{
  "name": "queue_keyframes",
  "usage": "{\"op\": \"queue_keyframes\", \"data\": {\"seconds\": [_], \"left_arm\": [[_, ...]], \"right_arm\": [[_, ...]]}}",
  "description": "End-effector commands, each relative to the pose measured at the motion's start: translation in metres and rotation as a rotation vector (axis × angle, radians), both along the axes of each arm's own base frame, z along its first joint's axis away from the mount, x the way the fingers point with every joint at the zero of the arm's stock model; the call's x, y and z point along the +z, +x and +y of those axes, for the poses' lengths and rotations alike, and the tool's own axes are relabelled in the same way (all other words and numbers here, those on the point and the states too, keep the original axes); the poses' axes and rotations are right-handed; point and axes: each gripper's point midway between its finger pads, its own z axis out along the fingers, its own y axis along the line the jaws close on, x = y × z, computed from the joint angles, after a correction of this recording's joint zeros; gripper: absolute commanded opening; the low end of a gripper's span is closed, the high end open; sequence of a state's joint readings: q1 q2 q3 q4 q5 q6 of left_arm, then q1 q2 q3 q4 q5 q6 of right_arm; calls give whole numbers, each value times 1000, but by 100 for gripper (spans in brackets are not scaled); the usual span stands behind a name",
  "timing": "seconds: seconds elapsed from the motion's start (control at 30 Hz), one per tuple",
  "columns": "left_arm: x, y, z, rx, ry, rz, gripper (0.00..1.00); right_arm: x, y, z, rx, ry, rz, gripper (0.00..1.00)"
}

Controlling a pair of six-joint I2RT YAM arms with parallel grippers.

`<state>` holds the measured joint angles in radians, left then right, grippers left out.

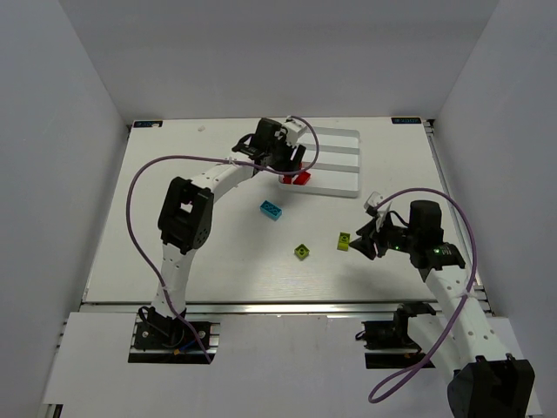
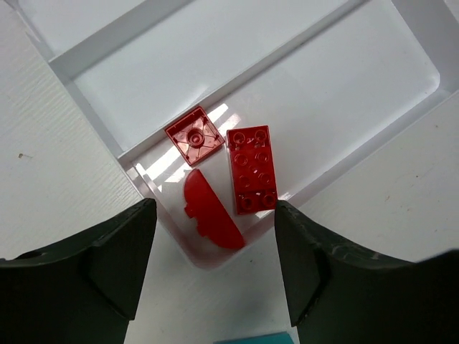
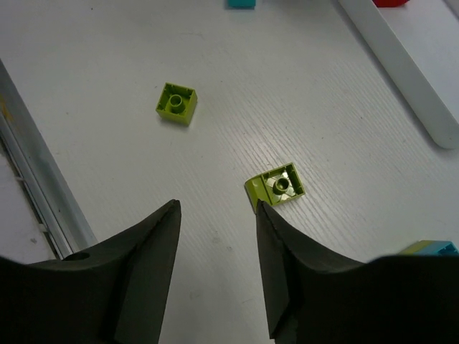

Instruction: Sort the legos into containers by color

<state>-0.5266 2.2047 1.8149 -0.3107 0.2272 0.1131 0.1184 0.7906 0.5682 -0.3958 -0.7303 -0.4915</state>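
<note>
The white tray [image 1: 335,165] stands at the back of the table, its ridges [image 2: 107,44] dividing it into long compartments. Three red legos lie in the near compartment's left corner: a flat square [image 2: 193,135], a long brick [image 2: 252,170] and a curved piece [image 2: 204,193]. My left gripper [image 1: 291,167] [image 2: 215,208] hangs open just above them, holding nothing. A cyan lego [image 1: 271,210] rests on the table in front of the tray. Two yellow-green legos [image 1: 302,251] [image 1: 345,241] lie nearer. My right gripper [image 1: 365,239] [image 3: 216,206] is open, and the nearer yellow-green lego [image 3: 276,185] lies just past its right fingertip.
A metal rail [image 3: 36,179] runs along the table's near edge. White walls close in the table on three sides. The tray's rounded rim [image 3: 401,79] lies behind the right gripper. Purple cables loop over both arms.
</note>
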Motion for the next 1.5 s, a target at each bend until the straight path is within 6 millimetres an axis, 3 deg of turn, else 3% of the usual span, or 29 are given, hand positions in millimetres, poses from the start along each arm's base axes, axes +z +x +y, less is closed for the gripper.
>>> {"op": "queue_keyframes", "data": {"seconds": [0.0, 0.07, 0.1, 0.13, 0.17, 0.2, 0.23, 0.27, 0.3, 0.33, 0.37, 0.4, 0.43, 0.47, 0.5, 0.53, 0.57, 0.63, 0.7, 0.73, 0.87, 1.2, 1.3, 1.4, 1.43, 1.47], "left_arm": [[47, 9, -4, 44, -75, -67, 76], [86, 14, 8, 123, -119, -117, 63], [100, 14, 16, 170, -160, -106, 50], [125, 5, 24, 205, -193, -119, 14], [135, -1, 34, 261, -232, -98, 0], [141, -13, 41, 276, -240, -90, 0], [150, -23, 47, 278, -256, -107, 0], [149, -56, 61, 269, -263, -92, 0], [147, -69, 74, 288, -269, -91, 2], [142, -85, 84, 301, -264, -86, 12], [131, -113, 110, 360, -243, -87, 45], [125, -126, 126, 391, -233, -88, 57], [118, -136, 144, 448, -204, -108, 65], [82, -157, 162, 484, -143, -73, 72], [99, -170, 181, 528, -161, -147, 78], [92, -181, 193, 542, -135, -161, 80], [89, -196, 208, 578, -121, -192, 81], [87, -210, 220, 599, -85, -194, 82], [96, -217, 229, 627, -104, -230, 82], [99, -217, 230, 628, -111, -247, 82], [107, -217, 237, 650, -114, -268, 83], [104, -217, 238, 653, -99, -256, 83], [104, -217, 236, 646, -103, -258, 83], [104, -217, 235, 638, -106, -255, 83], [104, -217, 234, 636, -107, -252, 82], [104, -217, 233, 631, -109, -252, 83]], "right_arm": [[4, -8, 8, 86, 21, -11, 54], [1, -14, 13, 153, 20, -30, 58], [2, -22, 20, 212, 44, -33, 60], [-2, -25, 22, 246, 37, -43, 60], [-5, -27, 25, 281, 38, -42, 59], [-7, -32, 30, 329, 32, -50, 59], [-7, -24, 30, 326, 11, -86, 57], [-9, -18, 33, 304, 0, -54, 53], [-15, -4, 27, 241, -61, -49, 35], [-15, 2, 34, 236, -81, -41, 25], [-18, 12, 36, 196, -99, 23, 19], [-23, 19, 36, 164, -141, 47, 15], [-27, 14, 51, 201, -163, 68, 15], [-33, 18, 58, 174, -176, 117, 17], [-39, 22, 59, 142, -211, 126, 28], [-48, 11, 76, 196, -241, 154, 36], [-47, 17, 80, 149, -257, 175, 47], [-57, 10, 95, 170, -289, 239, 62], [-56, 15, 106, 141, -288, 260, 70], [-62, 16, 110, 135, -298, 278, 81], [-73, 16, 126, 88, -299, 341, 89], [-116, 7, 146, -23, -365, 398, 89], [-127, 7, 143, -47, -409, 366, 83], [-137, 17, 129, -125, -474, 320, 62], [-138, 19, 126, -141, -488, 306, 46], [-137, 22, 126, -148, -484, 297, 38]]}}
